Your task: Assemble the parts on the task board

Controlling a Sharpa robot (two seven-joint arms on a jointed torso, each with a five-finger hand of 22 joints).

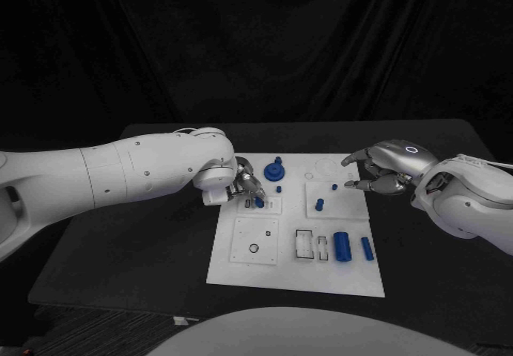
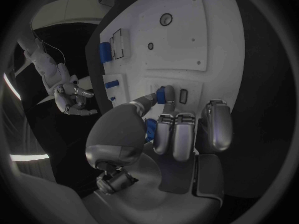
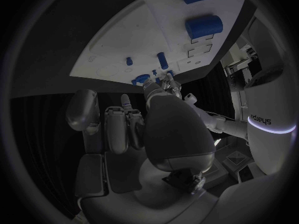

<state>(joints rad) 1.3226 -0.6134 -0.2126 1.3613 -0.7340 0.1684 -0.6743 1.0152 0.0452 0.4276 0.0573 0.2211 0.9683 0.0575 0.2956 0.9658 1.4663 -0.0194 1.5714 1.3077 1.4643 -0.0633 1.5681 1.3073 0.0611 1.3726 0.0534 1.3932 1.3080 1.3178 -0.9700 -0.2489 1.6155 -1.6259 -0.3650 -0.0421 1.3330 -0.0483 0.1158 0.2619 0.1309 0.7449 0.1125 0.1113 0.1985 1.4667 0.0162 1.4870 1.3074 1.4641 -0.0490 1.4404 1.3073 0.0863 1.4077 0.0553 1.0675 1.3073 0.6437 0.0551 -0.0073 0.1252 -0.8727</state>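
The white task board (image 1: 280,259) lies mid-table. My left hand (image 1: 237,185) hovers over its far-left part and pinches a small blue peg (image 2: 163,94) between thumb and a finger, just above a small slotted plate (image 1: 260,205). My right hand (image 1: 379,174) hangs with curled fingers over the board's far right edge. A tiny blue piece (image 1: 351,183) sits on the board well below its fingertips; it is not held. A blue gear with a peg (image 1: 276,170) stands at the far middle. A short peg (image 1: 319,203) stands in the middle of the board.
A thick blue cylinder (image 1: 342,246) and a thinner one (image 1: 367,248) lie at the board's near right beside dark rectangular slots (image 1: 306,242). A ring-shaped recess (image 1: 254,248) marks the near-left plate. Bare black table (image 1: 128,252) surrounds the board.
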